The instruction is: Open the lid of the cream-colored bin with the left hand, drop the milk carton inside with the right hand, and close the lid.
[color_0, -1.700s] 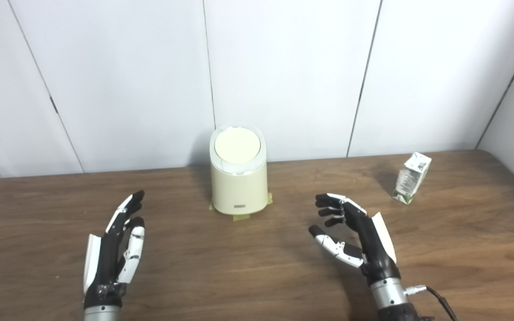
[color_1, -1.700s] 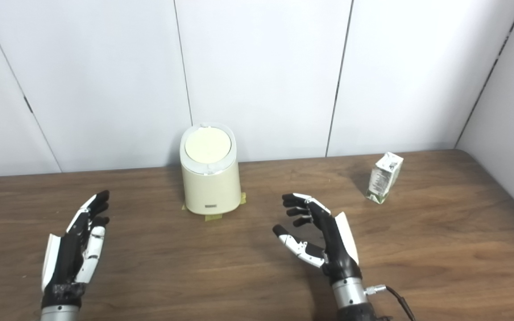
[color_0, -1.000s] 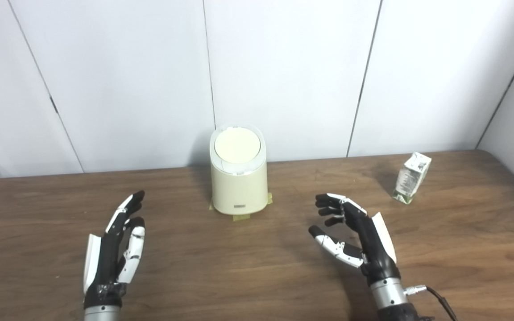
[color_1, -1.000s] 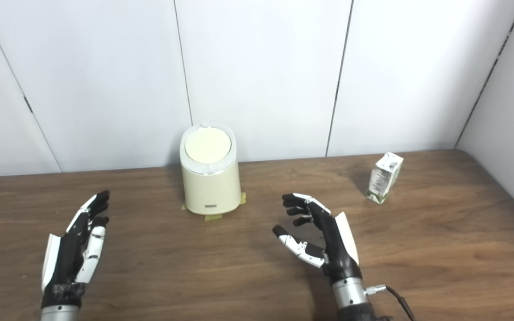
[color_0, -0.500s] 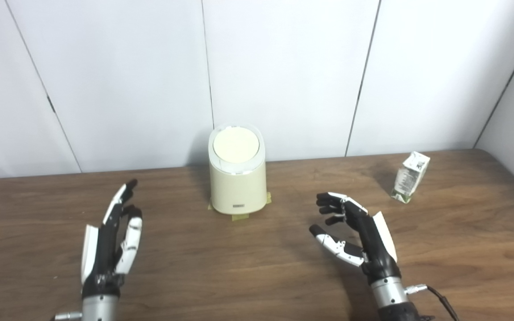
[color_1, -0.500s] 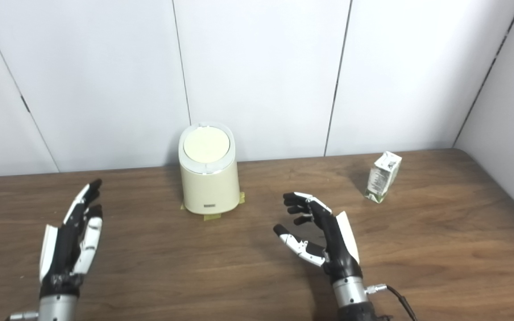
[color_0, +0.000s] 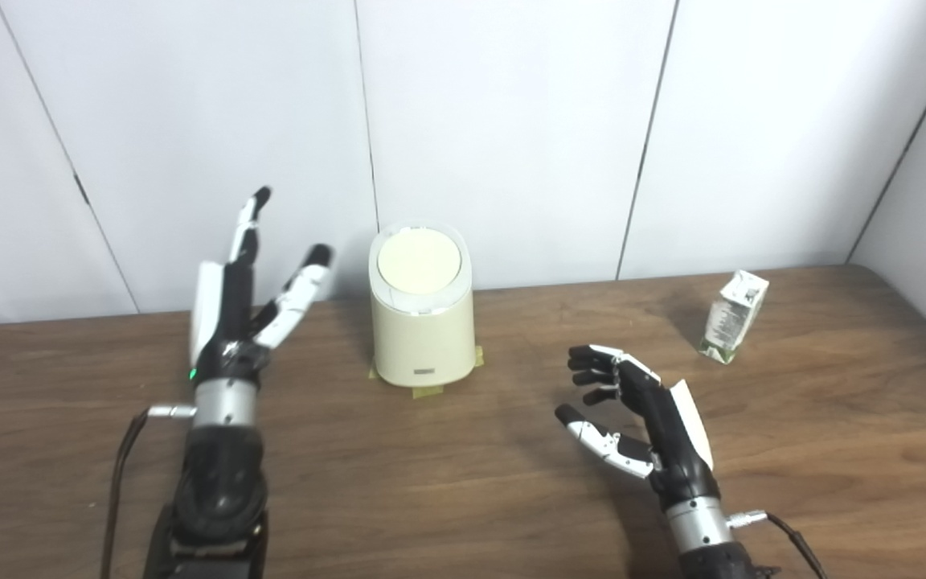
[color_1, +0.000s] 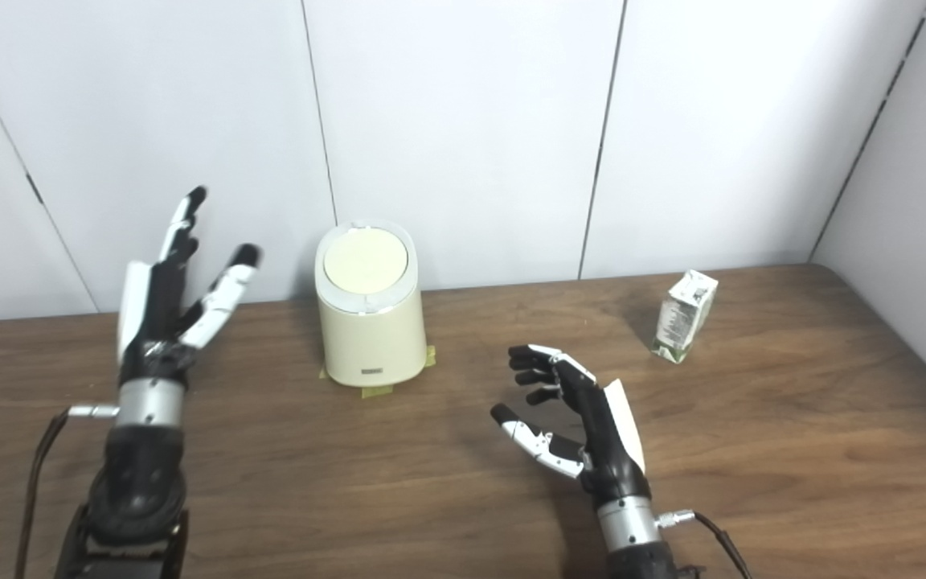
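Resting lid-shut on the surface (color_0: 463, 482): cream-colored bin (color_0: 423, 338).
Left robot hand (color_0: 234, 310) spread, raised beside it; right robot hand (color_0: 644, 426) loosely curled, empty. Milk carton (color_0: 732, 318) print unreadable.

Left hand (color_0: 230, 305) raised upright, fingers spread and empty; right hand (color_0: 640, 418) low, loosely curled, empty.

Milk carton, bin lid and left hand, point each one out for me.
milk carton (color_0: 730, 317), left eye view, its printed side face.
bin lid (color_0: 419, 264), left eye view, centre of the round top.
left hand (color_1: 159, 310), right eye view, the palm.
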